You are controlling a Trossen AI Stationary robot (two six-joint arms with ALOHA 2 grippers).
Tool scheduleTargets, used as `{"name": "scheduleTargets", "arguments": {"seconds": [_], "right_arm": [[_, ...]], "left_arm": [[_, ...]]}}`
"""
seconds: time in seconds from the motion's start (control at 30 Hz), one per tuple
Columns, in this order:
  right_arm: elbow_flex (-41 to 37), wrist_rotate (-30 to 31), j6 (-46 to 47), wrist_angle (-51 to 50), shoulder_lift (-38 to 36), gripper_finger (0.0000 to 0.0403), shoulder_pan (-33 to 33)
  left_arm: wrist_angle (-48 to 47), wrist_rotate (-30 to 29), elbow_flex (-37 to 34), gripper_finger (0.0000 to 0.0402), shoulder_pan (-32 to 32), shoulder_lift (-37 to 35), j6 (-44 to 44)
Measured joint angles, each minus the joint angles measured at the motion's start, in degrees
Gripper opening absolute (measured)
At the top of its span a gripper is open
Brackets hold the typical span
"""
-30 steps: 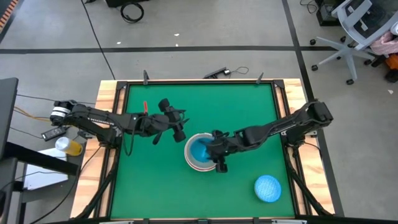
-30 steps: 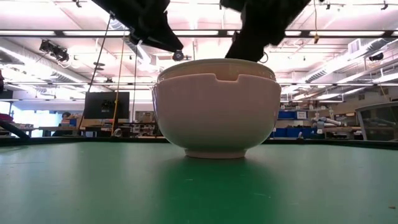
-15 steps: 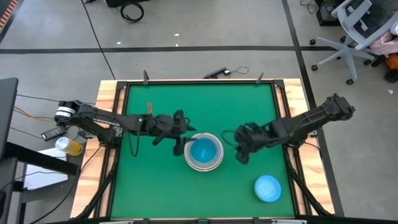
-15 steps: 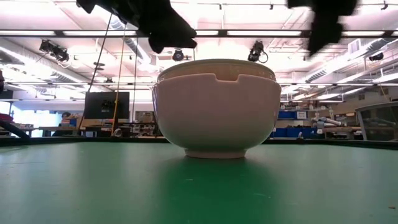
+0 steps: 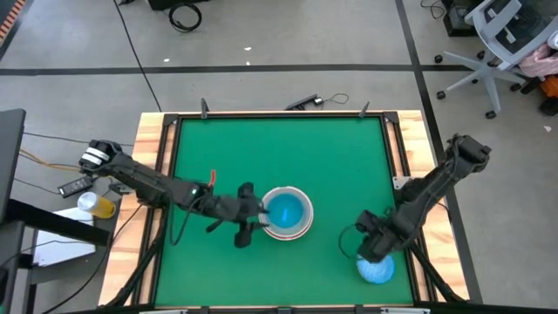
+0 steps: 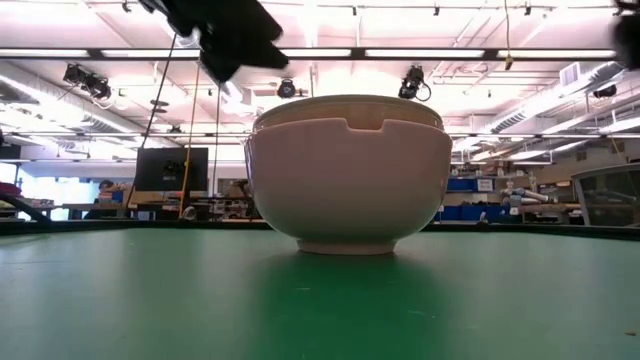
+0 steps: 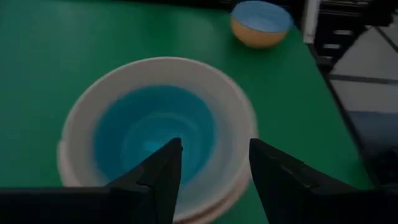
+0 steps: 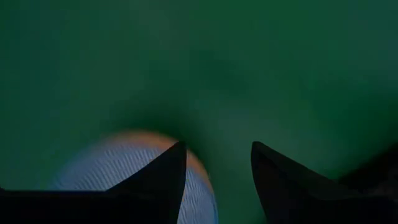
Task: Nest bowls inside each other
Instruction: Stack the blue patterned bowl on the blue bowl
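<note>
A stack of nested bowls [image 5: 285,212] stands at the table's middle, white outside and blue inside, resting on its foot [image 6: 345,245]. My left gripper [image 5: 248,222] hovers open at the stack's left side, above its rim. In the left wrist view one finger shows over the blue inside [image 7: 155,134] and the other outside the rim. A small bowl [image 5: 377,266], speckled blue on top with a tan-orange side [image 7: 261,25], sits near the table's near right corner. My right gripper [image 5: 370,249] is open, pointing down over that bowl's far-left edge [image 8: 124,168].
A black frame [image 5: 166,174] runs round the green table. Bare green surface lies on the far half and the near left. A yellow cup [image 5: 98,205] and a remote sit off the table at the left.
My right gripper has drawn away from the stack toward the table's near right corner, rolling as it went, and now stands over the small blue bowl. My left gripper has swung toward the near edge and sunk a little, ending at the stack's left side. The stack has kept still.
</note>
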Motion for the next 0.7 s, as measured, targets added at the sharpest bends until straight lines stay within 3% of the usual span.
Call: {"name": "scheduleTargets", "arguments": {"seconds": [0.2, 0.47, 0.57, 0.7], "right_arm": [[-0.09, -3.51, -1.36, 0.21, 4.46, 0.0185, 5.48], [-0.07, -3.92, -1.66, 3.75, 9.58, 0.0181, 8.23], [-0.08, -4.44, -2.36, 5.80, 11.92, 0.0153, 8.22], [0.06, -6.87, -2.95, 9.05, 13.87, 0.0070, 7.57]], "left_arm": [[0.11, -8.03, 0.00, 0.0183, -6.65, -0.02, -0.49], [0.07, -9.19, 0.00, 0.0171, -10.19, -0.02, -2.25], [-0.01, -10.60, 0.00, 0.0171, -11.26, -0.02, -2.27], [-0.19, -11.00, 0.00, 0.0171, -12.70, -0.02, -2.36]]}}
